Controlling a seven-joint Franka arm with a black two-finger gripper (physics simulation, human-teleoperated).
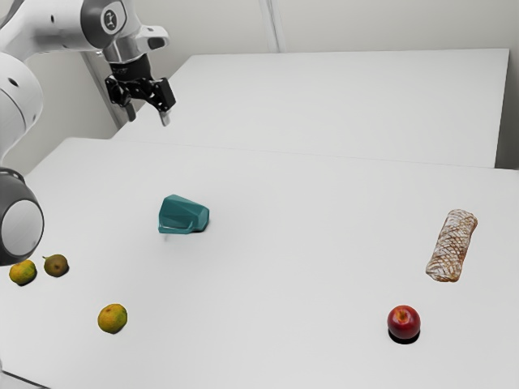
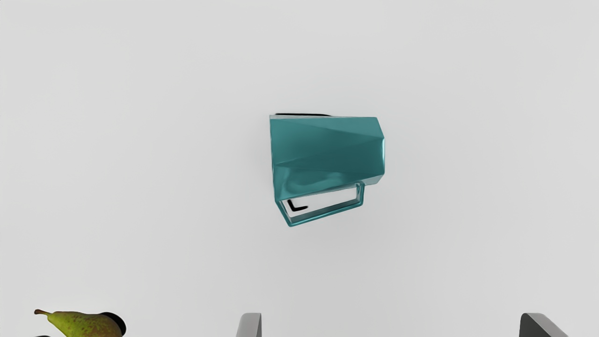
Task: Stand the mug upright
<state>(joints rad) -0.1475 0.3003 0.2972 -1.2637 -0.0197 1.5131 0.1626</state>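
Note:
The gripper (image 1: 148, 118) hangs high above the table's far left part in the exterior view, open and holding nothing. A teal faceted mug (image 1: 182, 215) lies on its side on the white table, below the gripper and apart from it. Seen from the hand, the mug (image 2: 327, 154) has its loop handle sticking out on the side toward the fingers. Both fingertips of the gripper (image 2: 390, 325) stand wide apart, with bare table between them.
On the white table (image 1: 268, 324), a pear (image 1: 56, 265) and a yellow-green fruit (image 1: 23, 272) lie near the arm's base, with another such fruit (image 1: 113, 318) nearer the camera. A red apple (image 1: 403, 322) and a patterned roll (image 1: 452, 245) lie toward the exterior view's right.

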